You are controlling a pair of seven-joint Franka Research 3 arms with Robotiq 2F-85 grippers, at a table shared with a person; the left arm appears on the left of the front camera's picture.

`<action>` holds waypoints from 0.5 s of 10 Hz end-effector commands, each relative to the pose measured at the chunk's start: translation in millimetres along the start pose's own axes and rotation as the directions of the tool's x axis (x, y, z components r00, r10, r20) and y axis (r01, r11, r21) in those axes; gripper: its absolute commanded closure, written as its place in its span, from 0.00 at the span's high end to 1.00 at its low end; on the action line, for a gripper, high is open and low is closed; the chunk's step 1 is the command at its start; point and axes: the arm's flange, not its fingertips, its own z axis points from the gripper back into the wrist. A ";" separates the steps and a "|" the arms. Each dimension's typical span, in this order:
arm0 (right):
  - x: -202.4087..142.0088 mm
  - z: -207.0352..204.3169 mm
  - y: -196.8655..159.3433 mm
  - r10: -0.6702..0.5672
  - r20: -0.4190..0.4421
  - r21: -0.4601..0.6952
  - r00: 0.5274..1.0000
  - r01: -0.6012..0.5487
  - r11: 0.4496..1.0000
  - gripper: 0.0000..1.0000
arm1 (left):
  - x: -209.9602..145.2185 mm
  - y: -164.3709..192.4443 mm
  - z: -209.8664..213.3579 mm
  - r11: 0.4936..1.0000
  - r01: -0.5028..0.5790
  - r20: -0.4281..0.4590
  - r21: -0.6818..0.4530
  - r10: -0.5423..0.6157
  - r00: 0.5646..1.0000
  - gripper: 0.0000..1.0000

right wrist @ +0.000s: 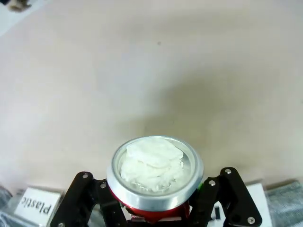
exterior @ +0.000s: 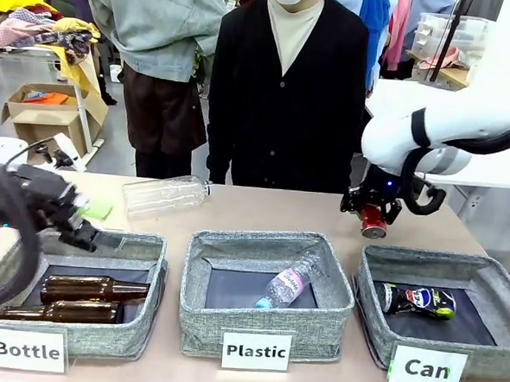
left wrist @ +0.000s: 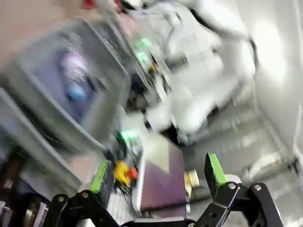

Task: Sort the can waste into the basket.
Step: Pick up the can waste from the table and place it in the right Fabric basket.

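Robot lab: labelled sorting bins, clothing piles behind.

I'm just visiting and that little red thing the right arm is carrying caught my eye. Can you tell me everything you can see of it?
It is a small red can, metal by its look and squashed short. The right gripper is shut on its sides and holds it in the air above the table, behind the basket labelled "Can". From the wrist camera its silver rim faces the lens, with crumpled white material inside.

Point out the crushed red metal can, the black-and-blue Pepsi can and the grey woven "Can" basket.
Crushed red metal can [exterior: 373, 222], front view, its body.
Black-and-blue Pepsi can [exterior: 419, 300], front view, its side.
Grey woven "Can" basket [exterior: 376, 335], front view, front wall.
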 end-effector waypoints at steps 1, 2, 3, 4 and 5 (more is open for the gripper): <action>-31.0 43.0 -19.7 0.106 0.002 0.072 0.994 -0.106 0.992 0.00 | -39.3 -13.6 -26.2 0.981 -0.175 0.309 0.089 0.139 0.941 1.00; -51.0 69.8 -31.4 0.183 -0.015 0.111 0.983 -0.180 0.977 0.00 | 0.0 0.0 0.0 1.000 0.000 0.000 0.000 0.000 1.000 1.00; -73.7 98.7 -48.4 0.267 -0.037 0.114 0.963 -0.261 0.958 0.00 | 0.0 0.0 0.0 1.000 0.000 0.000 0.000 0.000 1.000 1.00; -96.5 115.6 -59.2 0.351 -0.069 0.147 0.934 -0.338 0.929 0.00 | 0.0 0.0 0.0 1.000 0.000 0.000 0.000 0.000 1.000 1.00; -120.8 126.5 -68.6 0.418 -0.075 0.128 0.906 -0.407 0.905 0.00 | 0.0 0.0 0.0 1.000 0.000 0.000 0.000 0.000 1.000 1.00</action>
